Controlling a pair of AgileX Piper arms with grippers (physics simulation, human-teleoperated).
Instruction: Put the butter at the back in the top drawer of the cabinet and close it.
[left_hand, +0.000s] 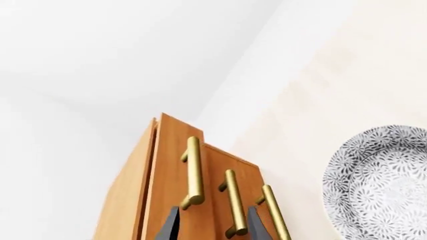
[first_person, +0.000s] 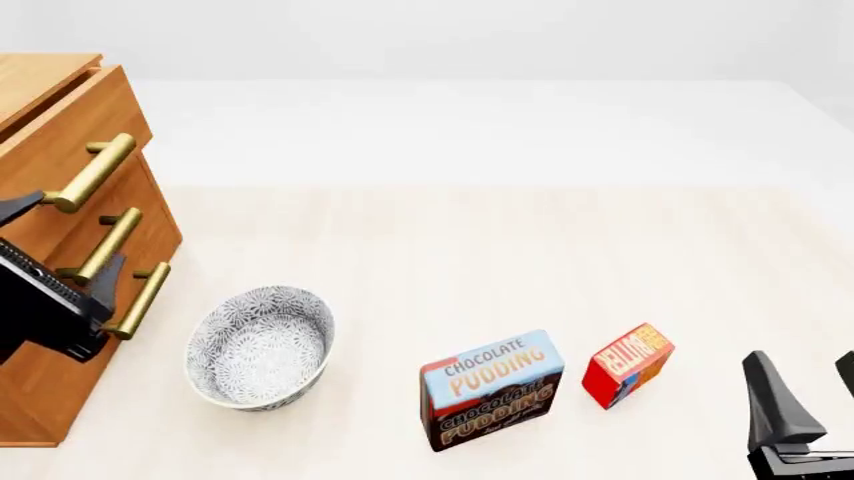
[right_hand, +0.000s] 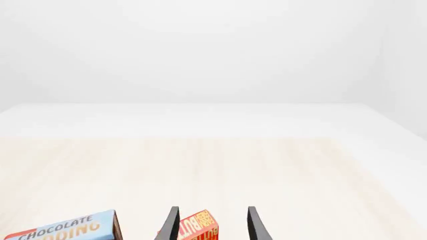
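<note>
The left tool (left_hand: 213, 225) hangs with its two dark fingers spread, right in front of the brown wooden cabinet (first_person: 54, 110) of three drawers at the left edge of the pale wooden surface (first_person: 507, 250). In the left wrist view its fingers straddle the brass bar handle of the middle drawer (left_hand: 233, 210), gripping nothing. The top drawer (left_hand: 175, 165), with its own brass bar handle (first_person: 91, 172), stands slightly proud of the drawers below it. Just right of the cabinet sits a round bowl with a grey-and-white floral pattern (first_person: 260, 345).

The right tool (right_hand: 212, 224) is low at the near right of the surface, fingers spread and empty. In its wrist view the small red rectangular butter box with yellow-orange lettering (first_person: 627, 363) shows between the fingers, beyond their tips; the front view has it resting on the surface to the tool's left, apart from it. Just left of the butter stands the larger blue-and-brown "Chocolate Pudding" box (first_person: 491, 388).
</note>
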